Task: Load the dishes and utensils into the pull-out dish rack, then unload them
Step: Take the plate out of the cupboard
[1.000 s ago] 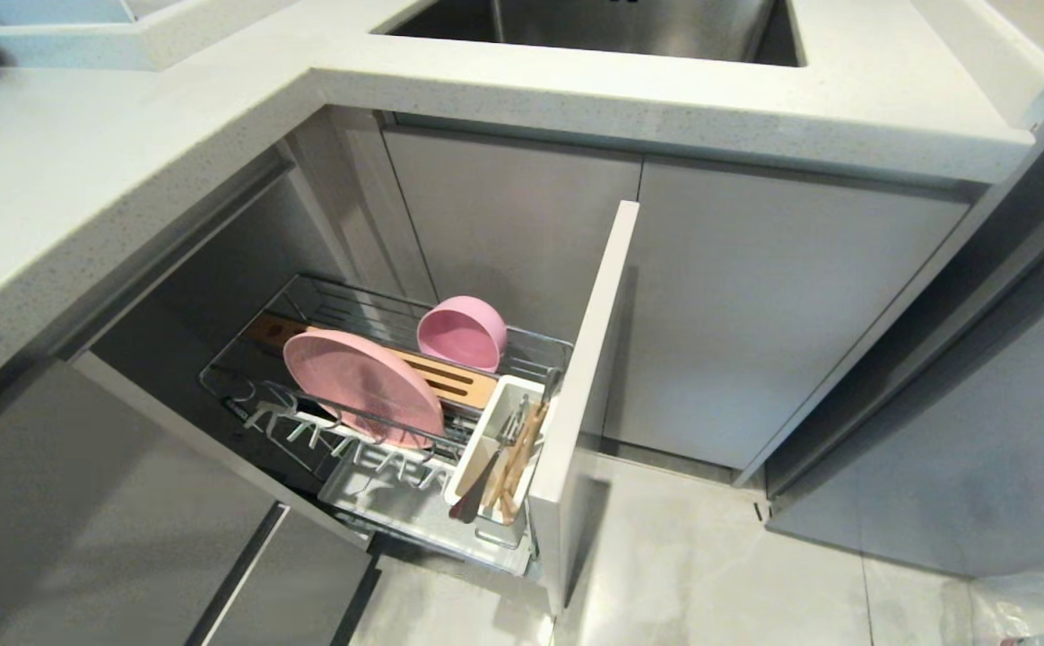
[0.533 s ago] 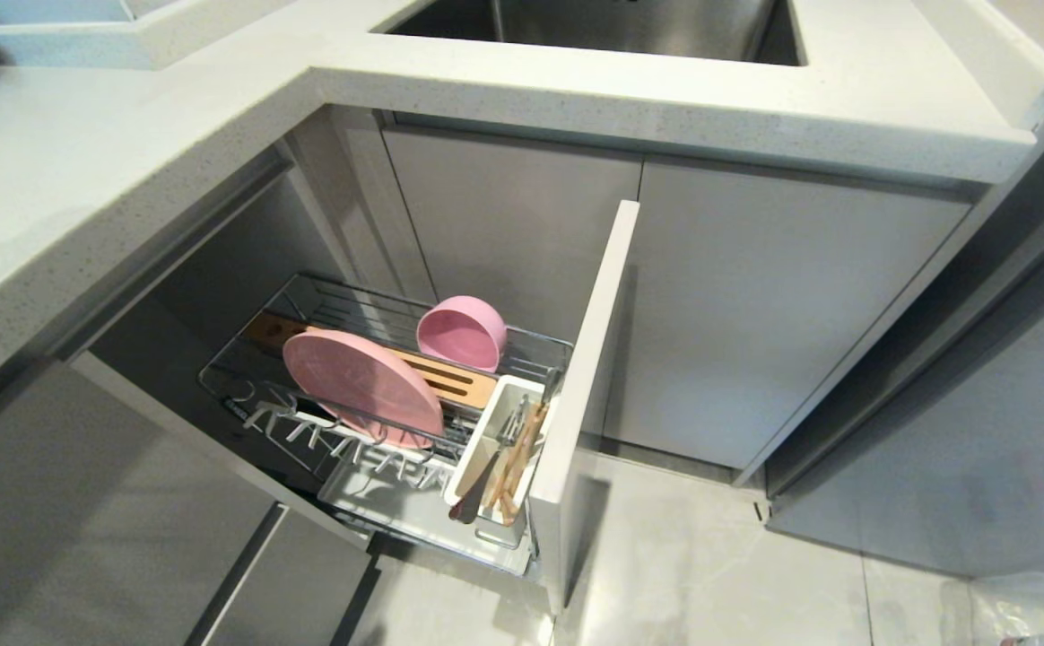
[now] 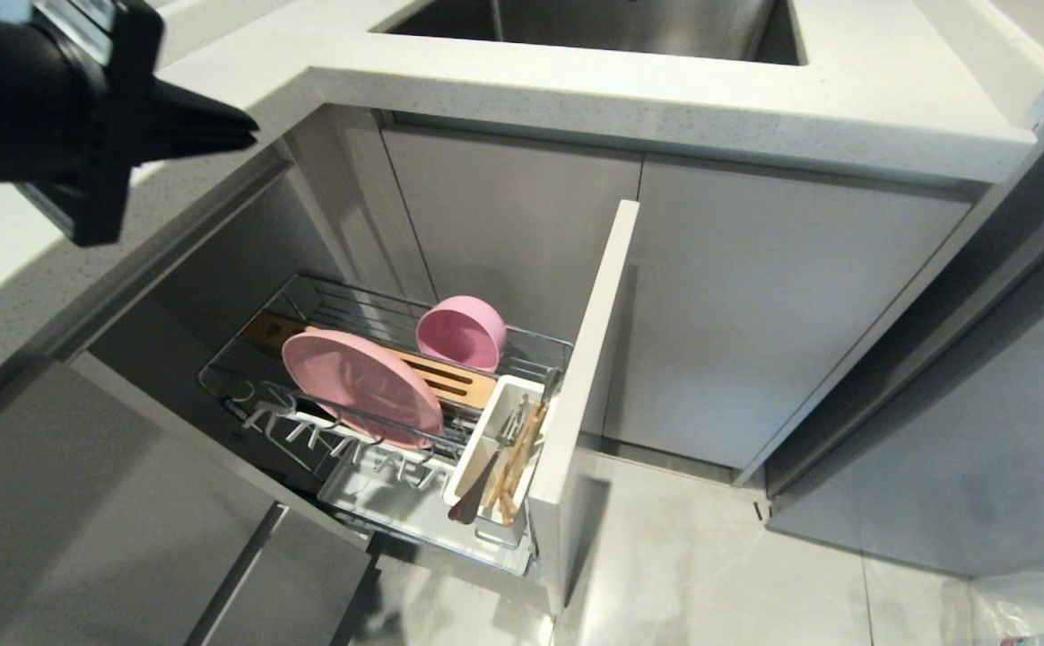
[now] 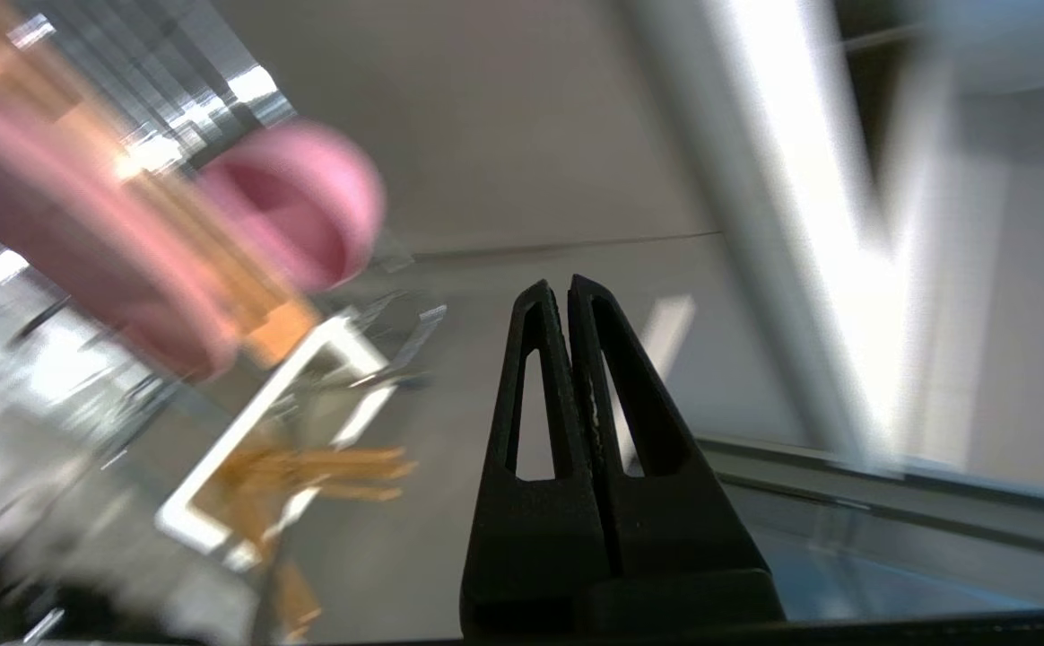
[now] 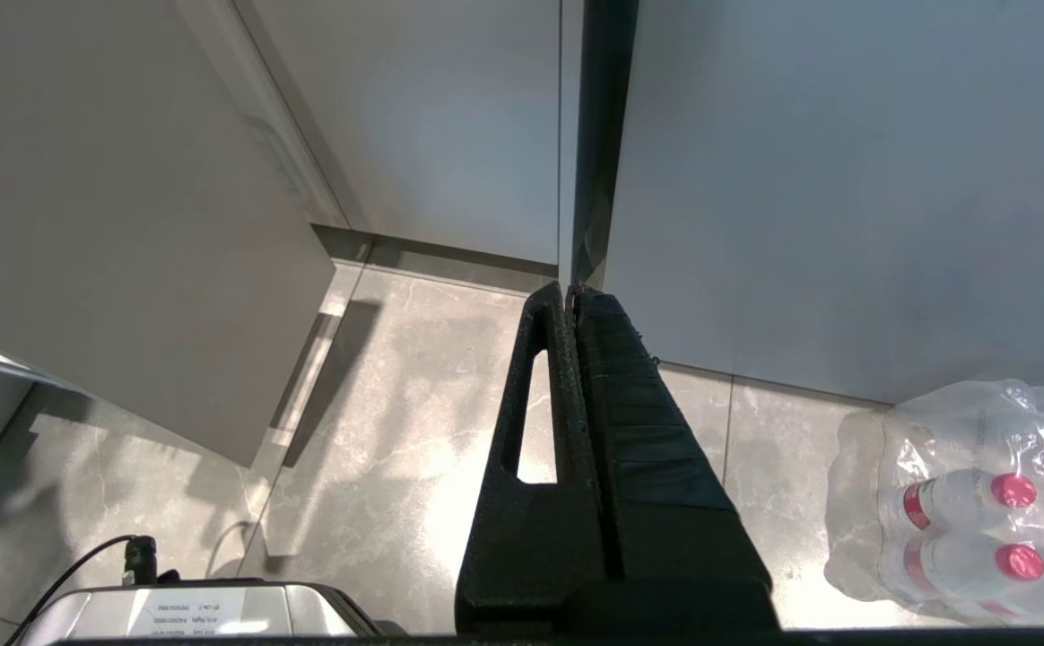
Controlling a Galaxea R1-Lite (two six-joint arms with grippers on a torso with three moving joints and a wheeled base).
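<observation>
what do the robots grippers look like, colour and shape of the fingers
Both are matte black. The left gripper has two long tapered fingers, each with a slim triangular cutout. The right gripper has the same wedge shape, one finger slotted, the other ridged along its face. No cables or markings show on either.

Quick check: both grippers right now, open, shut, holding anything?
Left gripper: shut, empty, up by the countertop.
Right gripper: shut, empty, parked over the floor.

Even, bright indoor light — heavy motion blur across the left wrist view.
</observation>
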